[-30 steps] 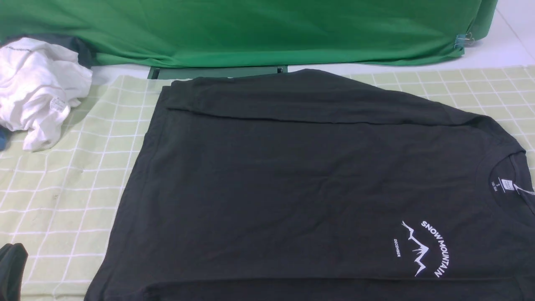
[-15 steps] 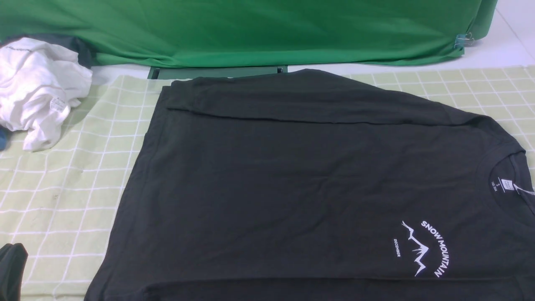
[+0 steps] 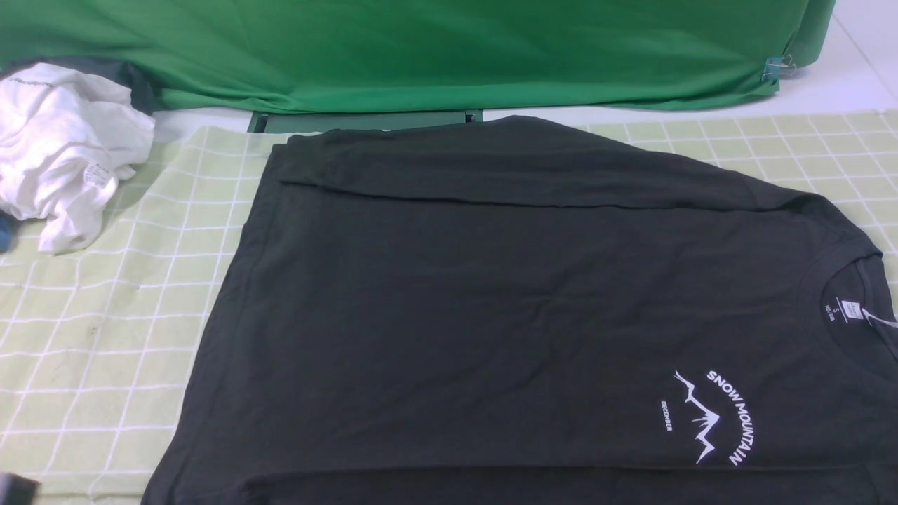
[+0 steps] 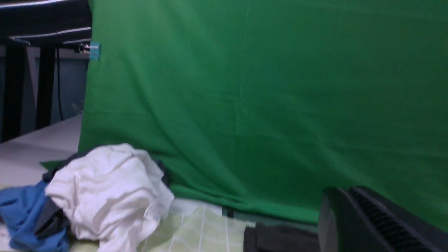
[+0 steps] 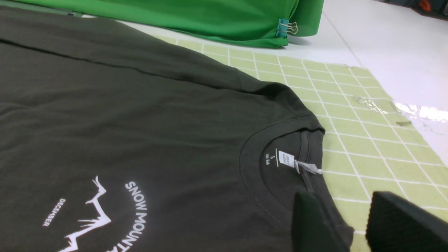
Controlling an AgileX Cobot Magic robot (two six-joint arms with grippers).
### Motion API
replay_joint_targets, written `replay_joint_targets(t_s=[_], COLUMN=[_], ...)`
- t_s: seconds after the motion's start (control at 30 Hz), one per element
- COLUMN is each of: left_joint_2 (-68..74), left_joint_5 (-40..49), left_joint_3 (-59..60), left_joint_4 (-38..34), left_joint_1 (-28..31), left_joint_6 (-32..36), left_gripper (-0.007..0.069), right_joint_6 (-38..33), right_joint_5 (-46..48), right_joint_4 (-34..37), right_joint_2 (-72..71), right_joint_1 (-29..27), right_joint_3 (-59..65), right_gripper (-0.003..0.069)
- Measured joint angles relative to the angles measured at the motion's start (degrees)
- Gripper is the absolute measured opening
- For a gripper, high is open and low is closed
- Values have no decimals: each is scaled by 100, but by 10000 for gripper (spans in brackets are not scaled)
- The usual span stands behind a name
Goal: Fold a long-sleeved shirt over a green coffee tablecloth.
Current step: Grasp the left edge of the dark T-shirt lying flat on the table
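The black long-sleeved shirt (image 3: pixel 491 315) lies flat on the pale green checked tablecloth (image 3: pixel 105 337), its collar toward the robot's right and its far sleeve folded across the body. On the chest a white print (image 3: pixel 715 417) reads "SNOW MOUNTAIN" in an arc over a jagged peak, with "DECEMBER" in small letters beside it. Inside the collar an "S" is printed next to a small white neck label (image 3: pixel 851 309); the label's own text is too small to read.

A crumpled white garment (image 3: pixel 63 147) sits at the far left of the table (image 3: pixel 856 77), its tag unreadable. A blue binder clip (image 3: pixel 775 68) pinches the plain green backdrop cloth (image 3: pixel 421 49).

The right pincer (image 5: pixel 343 201) is held nearly level above the table, fingers parted and holding nothing. The left pincer (image 4: pixel 353 206) is clenched, empty, and faces the backdrop and the white garment.
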Motion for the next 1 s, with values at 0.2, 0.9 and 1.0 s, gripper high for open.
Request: replay_joint_targets(t_s=[0.2,0.9,1.0], left_joint_2=[0,993,2027], left_joint_5=[-575,698,2748], left_joint_3=[0,-2623,-3598], left_joint_4=[-81,8,8], left_joint_1=[0,0,0], left_joint_6=[-72,-1400,-1235], left_gripper=[17,17,17], right_joint_6=[0,1880,2193], right_joint_5=[0,-2529,-2707], right_joint_4=[0,600,600], right_joint_2=[0,0,0], right_joint_1=[0,0,0], right_joint_3=[0,7,7], right_gripper=[240,240,240])
